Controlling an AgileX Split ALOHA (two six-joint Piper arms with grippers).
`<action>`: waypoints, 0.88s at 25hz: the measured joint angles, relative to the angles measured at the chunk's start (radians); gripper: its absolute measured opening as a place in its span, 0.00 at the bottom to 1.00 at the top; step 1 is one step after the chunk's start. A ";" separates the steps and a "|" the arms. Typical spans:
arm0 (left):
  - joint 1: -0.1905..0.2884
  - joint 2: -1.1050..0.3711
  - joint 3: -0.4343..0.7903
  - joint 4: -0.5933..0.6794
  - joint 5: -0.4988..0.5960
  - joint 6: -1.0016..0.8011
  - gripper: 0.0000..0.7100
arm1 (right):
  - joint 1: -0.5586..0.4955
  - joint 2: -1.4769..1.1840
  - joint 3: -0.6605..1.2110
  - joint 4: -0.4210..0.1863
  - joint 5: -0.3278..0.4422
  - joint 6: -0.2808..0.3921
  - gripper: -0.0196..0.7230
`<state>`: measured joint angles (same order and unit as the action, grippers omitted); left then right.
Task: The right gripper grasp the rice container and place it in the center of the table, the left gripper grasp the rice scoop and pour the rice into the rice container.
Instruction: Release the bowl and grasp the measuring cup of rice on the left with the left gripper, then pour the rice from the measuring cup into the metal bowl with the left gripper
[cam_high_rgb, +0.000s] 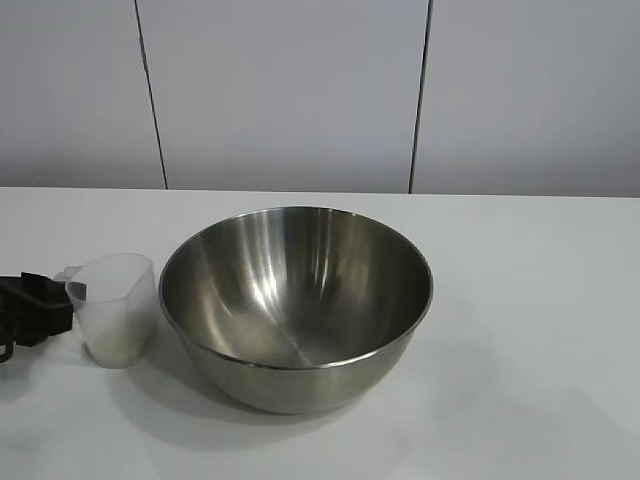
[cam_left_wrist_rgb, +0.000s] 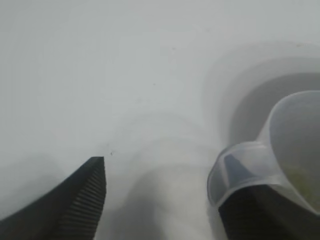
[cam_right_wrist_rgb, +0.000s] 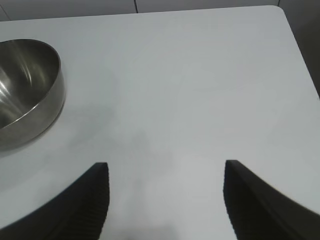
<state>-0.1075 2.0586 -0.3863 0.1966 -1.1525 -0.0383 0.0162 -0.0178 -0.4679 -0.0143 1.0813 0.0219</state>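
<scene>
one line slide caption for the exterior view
Left gripper at the rice scoop's handle, beside the empty rice container on the table.

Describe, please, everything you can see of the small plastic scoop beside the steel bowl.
The rice scoop is a small translucent plastic cup with tapered sides, a thin rim and a looped handle tab. It stands upright on the white table, just left of the rice container, with a pale layer that seems to be rice at its bottom. The left gripper is at its handle side, with one finger tucked beneath the tab; a firm grip cannot be confirmed.
</scene>
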 joint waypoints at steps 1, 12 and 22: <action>0.000 0.000 0.000 0.000 0.000 0.000 0.41 | 0.000 0.000 0.000 0.000 0.000 0.000 0.63; 0.000 -0.060 0.000 0.000 0.005 0.000 0.01 | 0.000 0.000 0.000 0.000 0.000 0.000 0.63; -0.009 -0.361 0.000 0.082 0.079 0.173 0.01 | 0.000 0.000 0.000 0.000 0.000 0.000 0.63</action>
<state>-0.1166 1.6980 -0.3863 0.2789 -1.0733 0.1348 0.0162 -0.0178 -0.4679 -0.0143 1.0813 0.0219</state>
